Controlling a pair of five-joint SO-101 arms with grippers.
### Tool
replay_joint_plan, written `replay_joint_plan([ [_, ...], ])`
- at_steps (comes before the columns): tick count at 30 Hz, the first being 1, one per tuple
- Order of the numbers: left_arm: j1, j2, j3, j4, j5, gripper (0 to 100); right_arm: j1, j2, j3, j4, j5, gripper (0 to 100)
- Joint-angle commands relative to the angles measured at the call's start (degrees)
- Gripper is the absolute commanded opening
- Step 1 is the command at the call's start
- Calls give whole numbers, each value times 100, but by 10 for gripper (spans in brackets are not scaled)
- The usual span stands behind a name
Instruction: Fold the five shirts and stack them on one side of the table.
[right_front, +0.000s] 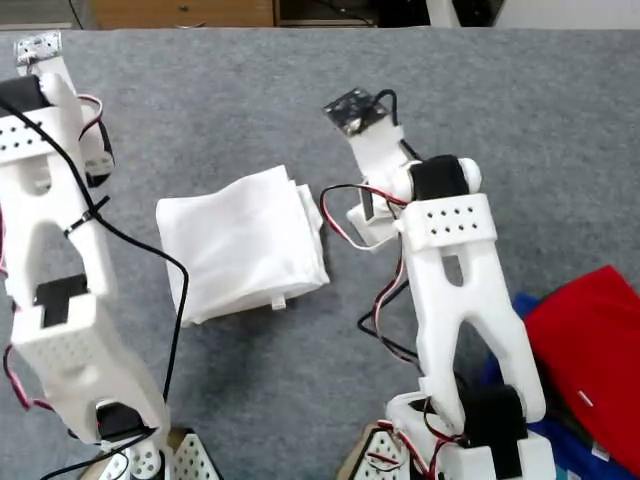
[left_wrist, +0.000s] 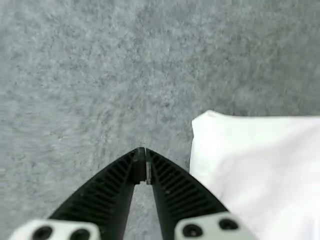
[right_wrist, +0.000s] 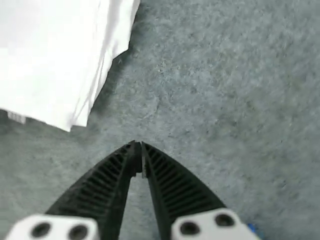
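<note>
A folded white shirt (right_front: 243, 243) lies in the middle of the grey table. In the left wrist view its corner (left_wrist: 250, 160) sits just beside my left gripper (left_wrist: 140, 165), whose black fingers are shut with nothing between them. The shirt's layered edge (right_wrist: 60, 60) is a short way off from my right gripper (right_wrist: 138, 159), shut and empty too, over bare carpet. From above, the left arm (right_front: 50, 200) stands left of the shirt and the right arm (right_front: 440, 220) right of it. A red shirt (right_front: 590, 340) lies bunched at the right edge over blue cloth (right_front: 530, 320).
The grey carpet-like table cover (right_front: 520, 120) stretches across the back and right. Black and red cables (right_front: 180, 300) run from the arms close to the white shirt's edges. Wooden furniture (right_front: 180, 12) stands beyond the far edge.
</note>
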Motion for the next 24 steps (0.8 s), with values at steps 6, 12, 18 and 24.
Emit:
replay_joint_plan([
  [6,-44,-1051,879,53,-404,19,-743,-242,57,-44,-1582,28],
  [12,-44,-1367,1319,53,-404,19,-1262,207,321,-580,-2725,238],
  [18,-53,-1429,1864,-255,-404,19,-1279,1305,409,-1345,-3771,260],
  [24,-53,-1437,2347,-668,-413,19,-1657,1938,418,-1662,-4730,263],
])
